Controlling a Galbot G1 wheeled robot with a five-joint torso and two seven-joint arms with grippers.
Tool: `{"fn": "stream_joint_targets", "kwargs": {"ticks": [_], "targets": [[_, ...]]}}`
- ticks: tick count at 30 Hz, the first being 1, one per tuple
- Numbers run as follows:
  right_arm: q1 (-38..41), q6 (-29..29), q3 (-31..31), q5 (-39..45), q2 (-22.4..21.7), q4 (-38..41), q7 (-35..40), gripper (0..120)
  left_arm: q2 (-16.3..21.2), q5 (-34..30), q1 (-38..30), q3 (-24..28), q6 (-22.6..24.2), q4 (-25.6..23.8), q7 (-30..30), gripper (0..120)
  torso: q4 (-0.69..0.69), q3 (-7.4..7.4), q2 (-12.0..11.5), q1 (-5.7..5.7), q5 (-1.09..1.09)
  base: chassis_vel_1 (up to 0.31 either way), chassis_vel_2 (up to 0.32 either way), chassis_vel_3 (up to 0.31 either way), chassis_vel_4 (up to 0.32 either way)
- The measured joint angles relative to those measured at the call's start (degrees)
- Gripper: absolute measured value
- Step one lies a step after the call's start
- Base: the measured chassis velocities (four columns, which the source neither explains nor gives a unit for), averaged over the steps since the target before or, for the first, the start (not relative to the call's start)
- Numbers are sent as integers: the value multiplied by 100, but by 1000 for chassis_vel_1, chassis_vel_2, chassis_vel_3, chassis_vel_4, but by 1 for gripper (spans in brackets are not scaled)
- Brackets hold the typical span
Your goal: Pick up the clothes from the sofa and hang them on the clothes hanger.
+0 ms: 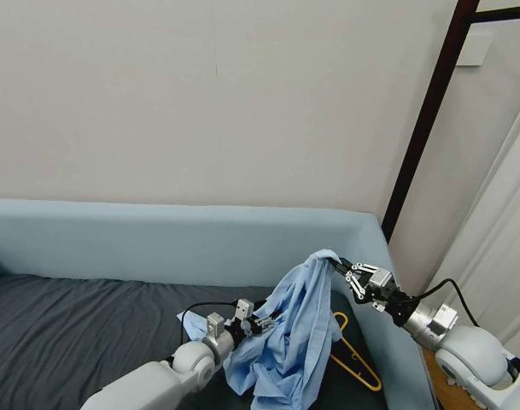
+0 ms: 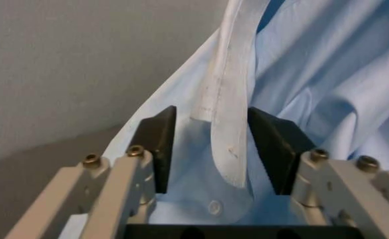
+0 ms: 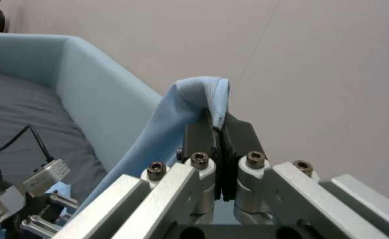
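Shirt (image 1: 294,342), limp and light, hangs above the sofa (image 1: 157,239), pinched by the right gripper (image 1: 338,267); the left gripper (image 1: 266,325) gapes around its firmer placket (image 2: 228,99).

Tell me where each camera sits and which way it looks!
Head: on the robot's head, looking down at the sofa and blue shirt; left arm and right arm show.
Left wrist: behind the left jaws, open around a shirt strip.
Right wrist: behind the right jaws, shut on the shirt's top, facing the wall.
Shared: head and right wrist both see sofa and left jaws.
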Motion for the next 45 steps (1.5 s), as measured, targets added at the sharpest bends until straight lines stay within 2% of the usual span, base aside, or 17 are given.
{"fn": "stream_joint_targets", "kwargs": {"ticks": [1, 4, 5, 7, 8, 11, 17, 23, 27, 31, 33, 34, 36, 39, 40, 44, 45], "targets": [[5, 12, -5, 0, 13, -22, 1, 0, -21, -18, -15, 3, 2, 26, 0, 36, 0, 0, 0, 0, 0, 0, 0, 0, 0], [10, 19, -11, 0, 32, -41, 5, 0, -31, -31, -17, 6, 2, 35, -5, 30, 0, 0, 0, 0, 0, 0, 0, 0, 0], [16, 23, -17, -4, 42, -54, 5, 0, -25, -37, -12, 6, 2, 31, -16, 23, 0, 0, 0, 0, 0, 0, 0, 0, 0], [29, 31, -37, -12, 66, -86, 7, 0, 49, -27, 40, 6, 3, -24, -15, 13, 0, 0, 0, 0, 0, 0, 0, 0, 0], [29, 31, -37, -12, 66, -86, 7, 0, 49, -27, 40, 6, 3, -24, -15, 13, 0, 0, 0, 0, 0, 0, 0, 0, 0], [53, 36, -59, -20, 90, -129, 10, 0, 171, 0, 122, -43, 3, -148, -23, 0, 0, 0, 0, 0, -1, 0, 0, 0, 0], [71, 37, -82, -49, 107, -192, 12, 0, 399, -17, 202, -240, 3, -402, -130, 0, 0, 0, 0, 0, -1, 0, 0, 0, 0], [168, 3, -145, -110, 114, -371, 36, 0, 727, -63, 258, -513, 58, -938, -266, 0, 0, 0, 0, 0, 0, 0, 0, 0, 0], [378, -477, -289, 1, 60, -371, 447, 0, 1170, -223, 384, -884, 178, -1641, -370, 0, -1, 0, 0, 0, -1, 0, 0, 0, 0], [593, -861, -438, 234, 54, -318, 797, 0, 1458, -345, 554, -1226, 246, -2044, -458, 0, -1, 0, 0, 0, -2, 0, 0, 0, 0], [959, -1198, -703, 490, 88, -287, 1104, 0, 1725, -516, 788, -1699, 346, -2490, -539, 0, 0, 0, 0, 0, -1, 0, 0, 0, 0], [959, -1198, -703, 490, 88, -287, 1104, 0, 1725, -516, 788, -1699, 346, -2490, -539, 0, 0, 0, 0, 0, -1, 0, 0, 0, 0], [1279, -1333, -901, 617, 127, -330, 1226, 0, 1895, -638, 938, -2057, 426, -2769, -617, 0, 1, -1, 0, -1, -2, 0, 0, 0, 0], [2170, -1478, -1563, 701, 178, -599, 1271, 0, 2275, -999, 1110, -2701, 616, -3297, -797, 0, 2, 0, 0, 0, -1, 0, 0, 0, 0], [2170, -1478, -1563, 701, 178, -599, 1271, 0, 2275, -999, 1110, -2701, 616, -3297, -797, 0, 2, 0, 0, 0, -1, 0, 0, 0, 0], [3579, -1620, -2514, 694, 254, -1026, 1309, 0, 2582, -1411, 674, -2938, 784, -3464, -966, 0, 0, 0, 0, 0, 0, 0, 0, 0, 0], [3579, -1620, -2514, 694, 254, -1026, 1309, 0, 2582, -1411, 674, -2938, 784, -3464, -966, 0, 0, 0, 0, 0, 0, 0, 0, 0, 0]]}}
